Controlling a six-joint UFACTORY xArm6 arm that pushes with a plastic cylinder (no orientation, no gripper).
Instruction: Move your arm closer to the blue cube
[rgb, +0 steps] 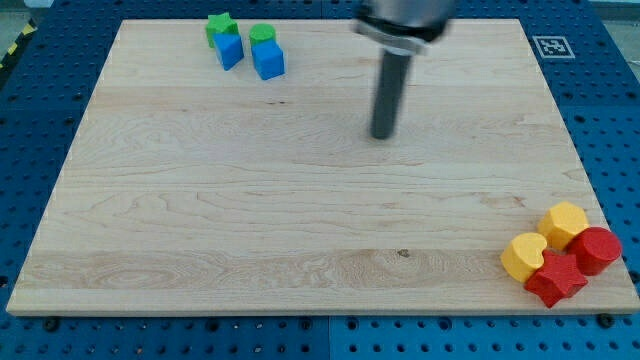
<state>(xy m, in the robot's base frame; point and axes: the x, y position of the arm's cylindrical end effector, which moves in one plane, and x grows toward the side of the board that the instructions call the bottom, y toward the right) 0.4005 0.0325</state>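
Note:
The blue cube sits near the view's top, left of centre, on the wooden board. A green cylinder touches its top edge. A second blue block lies just to its left, with a green star-shaped block above that. My tip stands on the board to the right of and somewhat below the blue cube, well apart from it. The rod rises to the arm's body at the view's top.
At the view's bottom right corner lie a yellow hexagonal block, a yellow heart-shaped block, a red cylinder and a red star-shaped block. A marker tag sits at the board's top right corner.

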